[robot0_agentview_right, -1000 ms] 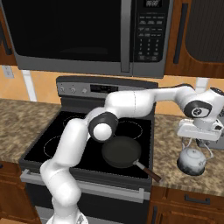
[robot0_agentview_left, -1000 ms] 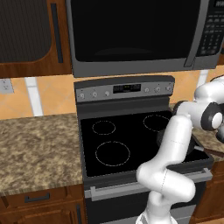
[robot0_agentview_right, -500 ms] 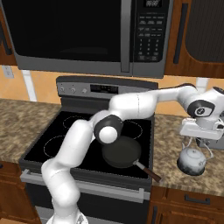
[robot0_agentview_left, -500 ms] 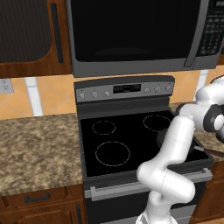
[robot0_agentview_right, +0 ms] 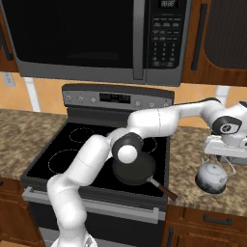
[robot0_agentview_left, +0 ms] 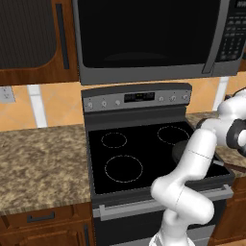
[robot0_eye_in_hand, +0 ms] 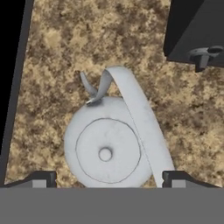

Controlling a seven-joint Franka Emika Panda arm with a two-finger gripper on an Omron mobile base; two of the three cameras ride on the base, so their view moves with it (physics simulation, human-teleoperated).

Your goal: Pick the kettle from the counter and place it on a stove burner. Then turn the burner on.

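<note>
The kettle [robot0_agentview_right: 211,175] sits on the desk [robot0_agentview_right: 193,159] right of the stove [robot0_agentview_right: 72,154], directly beneath the end effector [robot0_eye_in_hand: 107,177], whose fingers stand spread wide, pinching nothing. The thin arched handle lies off-centre; closing misaligned could tip or nudge the kettle.
</note>
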